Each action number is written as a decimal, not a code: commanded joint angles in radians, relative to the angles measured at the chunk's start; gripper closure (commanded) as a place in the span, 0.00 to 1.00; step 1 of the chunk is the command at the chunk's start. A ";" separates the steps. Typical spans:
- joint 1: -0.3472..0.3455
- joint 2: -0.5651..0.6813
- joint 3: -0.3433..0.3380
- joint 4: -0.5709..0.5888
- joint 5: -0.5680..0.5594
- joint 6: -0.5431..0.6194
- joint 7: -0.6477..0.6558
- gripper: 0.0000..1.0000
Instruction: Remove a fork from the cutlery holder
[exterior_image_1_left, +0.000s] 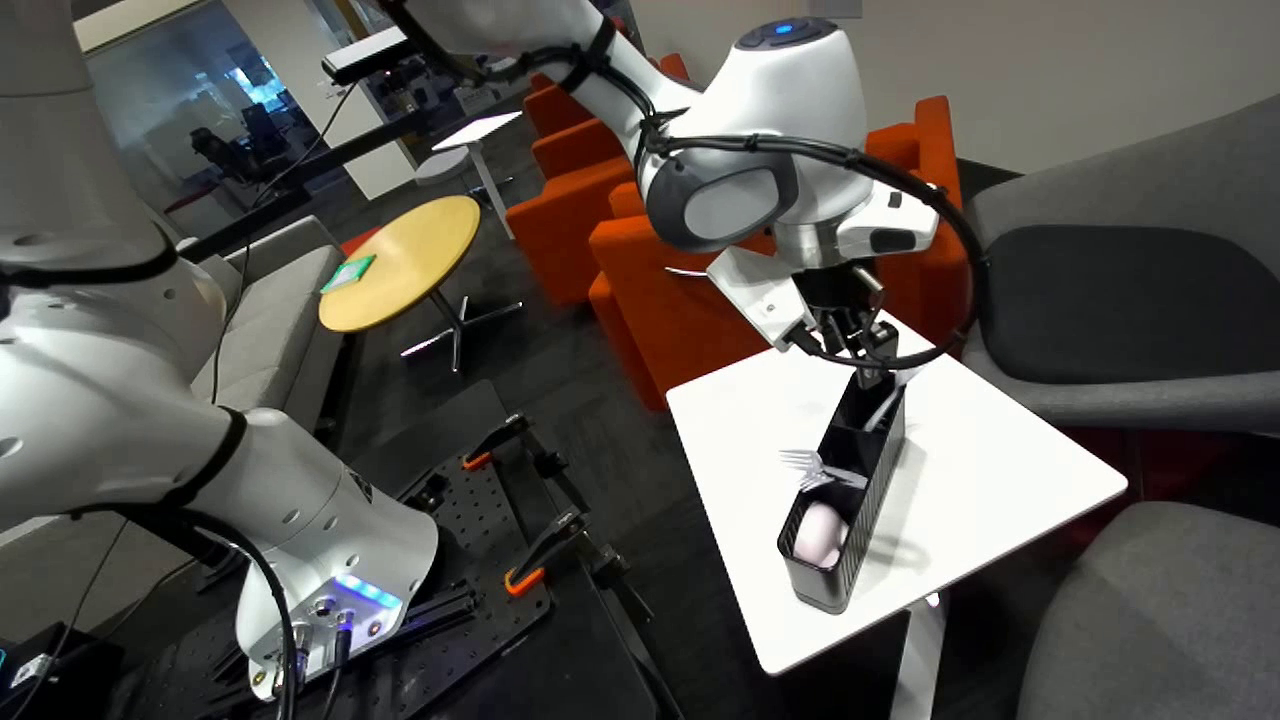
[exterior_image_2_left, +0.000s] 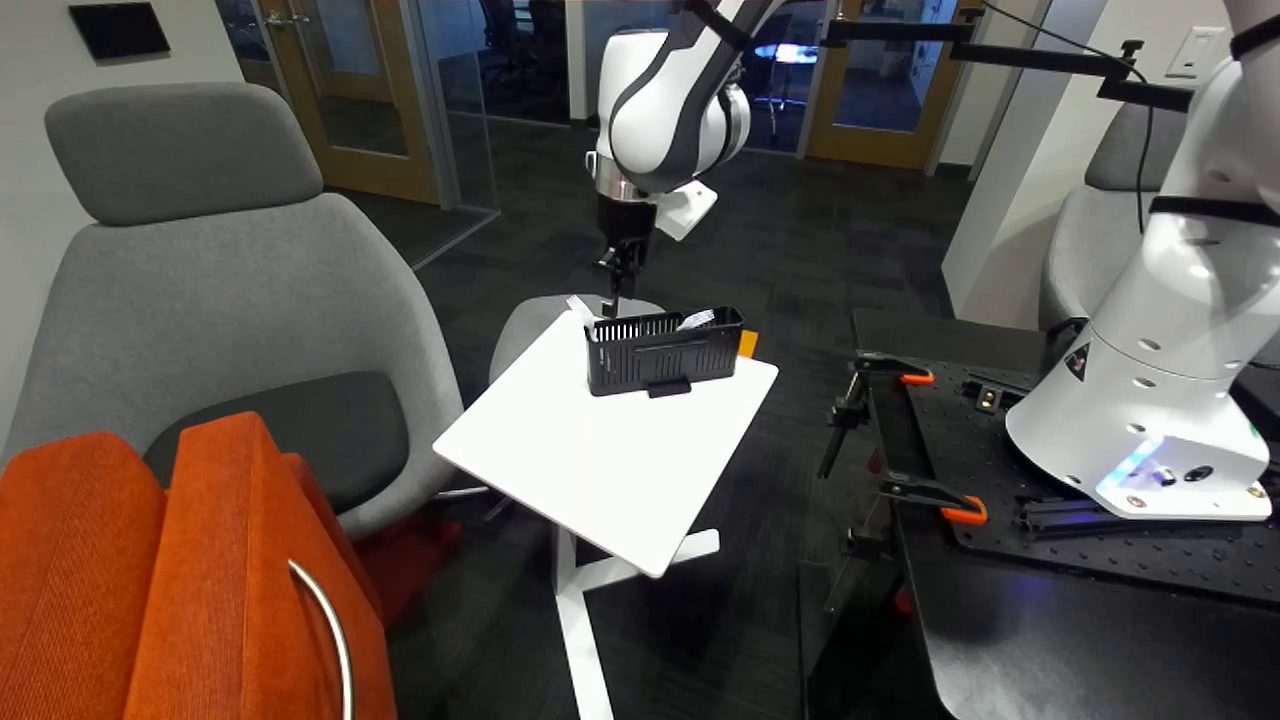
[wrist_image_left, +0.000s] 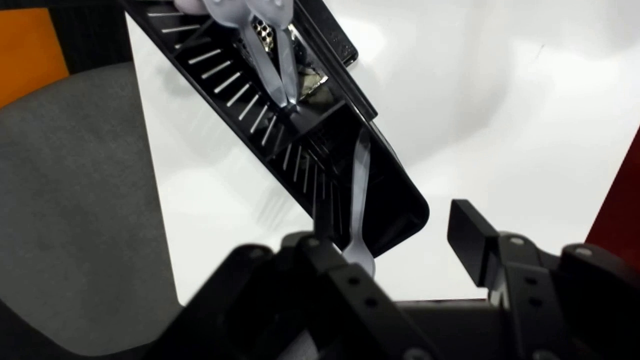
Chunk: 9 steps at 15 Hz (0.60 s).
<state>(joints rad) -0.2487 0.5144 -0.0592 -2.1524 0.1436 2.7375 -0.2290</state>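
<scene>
The black cutlery holder (exterior_image_1_left: 880, 480) stands on the white table; it also shows in the wrist view (wrist_image_left: 300, 142) and in an exterior view (exterior_image_2_left: 665, 358). One pale plastic fork (wrist_image_left: 361, 180) leans in its end compartment (exterior_image_1_left: 880, 412), head sticking out over the end (exterior_image_2_left: 580, 310). Its head is partly hidden behind a finger in the wrist view. Two more pale utensils (wrist_image_left: 272, 65) lean in the middle compartment; fork tines show there (exterior_image_1_left: 805, 465). My gripper (wrist_image_left: 397, 232) is open and empty at the holder's end, also seen in both exterior views (exterior_image_1_left: 872, 368) (exterior_image_2_left: 612, 305). The end fork lies near its left finger.
A pinkish round object (exterior_image_1_left: 820, 535) sits in the holder's other end compartment. The white table (exterior_image_2_left: 620, 460) is small, with grey chairs (exterior_image_1_left: 1150, 300) and orange armchairs (exterior_image_1_left: 660, 300) around it. An orange object (exterior_image_2_left: 748, 344) shows behind the holder.
</scene>
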 joint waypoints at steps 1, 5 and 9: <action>-0.014 0.062 0.011 0.057 -0.005 0.023 0.019 0.33; -0.019 0.102 0.013 0.093 -0.004 0.028 0.023 0.56; -0.020 0.131 0.010 0.122 -0.008 0.024 0.030 0.63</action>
<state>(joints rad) -0.2544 0.6191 -0.0592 -2.0608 0.1432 2.7456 -0.2255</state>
